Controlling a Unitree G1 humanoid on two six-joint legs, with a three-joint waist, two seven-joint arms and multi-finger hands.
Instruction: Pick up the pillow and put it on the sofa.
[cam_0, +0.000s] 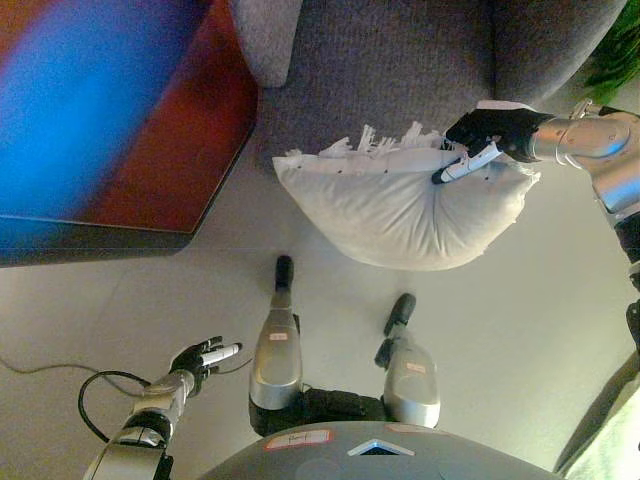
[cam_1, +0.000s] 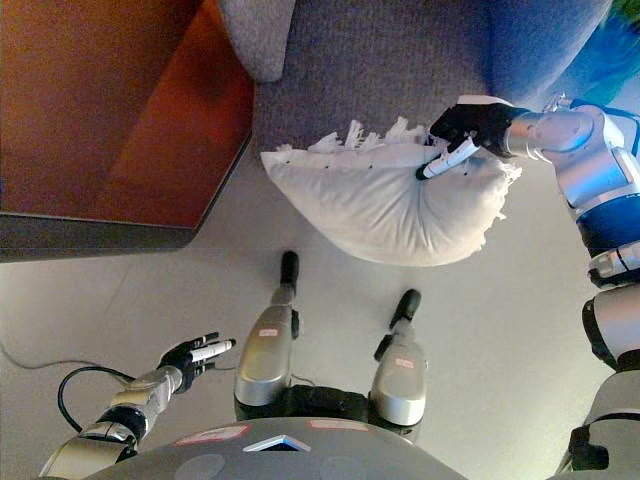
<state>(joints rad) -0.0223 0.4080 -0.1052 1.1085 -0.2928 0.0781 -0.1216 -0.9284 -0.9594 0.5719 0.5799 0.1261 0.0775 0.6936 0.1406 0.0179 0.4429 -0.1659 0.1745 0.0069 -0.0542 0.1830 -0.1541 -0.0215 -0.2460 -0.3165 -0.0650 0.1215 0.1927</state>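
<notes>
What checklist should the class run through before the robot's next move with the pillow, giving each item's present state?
1. Right hand gripping the white fringed pillow at its upper right edge: ok, fingers curled on it.
2. Pillow off the floor: cannot tell; it seems to hang in front of the grey sofa.
3. Pillow resting on the sofa: not ok, not yet.
4. Left hand clear of the pillow: ok, open and low on the robot's left.
5. Reddish-brown table clear of the pillow: ok, apart on the left.
</notes>
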